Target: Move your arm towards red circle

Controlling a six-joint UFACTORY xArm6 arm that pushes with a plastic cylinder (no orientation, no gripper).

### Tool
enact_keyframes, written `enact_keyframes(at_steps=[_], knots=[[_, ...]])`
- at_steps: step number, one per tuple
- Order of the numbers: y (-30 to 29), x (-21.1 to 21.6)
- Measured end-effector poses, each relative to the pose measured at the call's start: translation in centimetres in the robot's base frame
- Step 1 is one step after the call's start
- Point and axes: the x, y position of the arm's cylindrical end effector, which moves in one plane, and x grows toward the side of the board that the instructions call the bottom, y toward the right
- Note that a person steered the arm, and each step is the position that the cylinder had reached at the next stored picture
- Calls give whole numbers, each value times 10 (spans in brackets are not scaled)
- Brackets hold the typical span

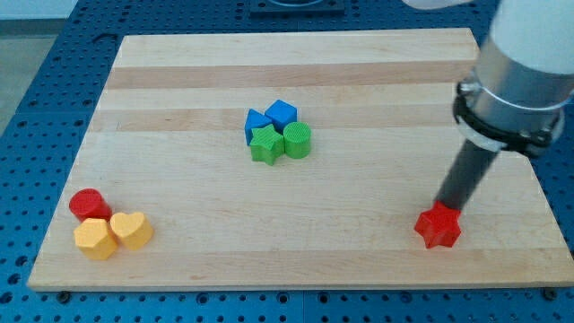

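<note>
Tabletop (pixel 296 85) of pale wooden planks, lying on a blue perforated base (pixel 36 90) visible along the view's left, bottom and right edges. No claw on this arm, so nothing held: only a straight dark rod under a white and grey arm body (pixel 525 63) at the view's upper right. My tip (pixel 443 205) down at the view's lower right, touching or just above the top of the red star (pixel 439 227), near the tabletop's bottom and right edges.

Red circle (pixel 90 205) far off at the view's lower left, close to the left edge, touching or just beside the yellow hexagon-like block (pixel 95 239) below it and the yellow heart (pixel 133 230) to its right. Well apart from my tip, nearly the whole width of the wood between them.

Cluster at centre, slightly towards the top: blue cube (pixel 282 114), second blue block (pixel 256 124) of unclear shape, green star (pixel 266 144), green cylinder (pixel 298 140), all pressed together.

Bare wood along the bottom strip from red star to yellow heart, below the central cluster.
</note>
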Motion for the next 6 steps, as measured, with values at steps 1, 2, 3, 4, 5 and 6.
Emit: enact_keyframes(at_steps=[1,2,3,4,5,6], knots=[[-52,-26],[-123,-27],[-206,-27],[-296,-35],[-390,-41],[-467,-41]])
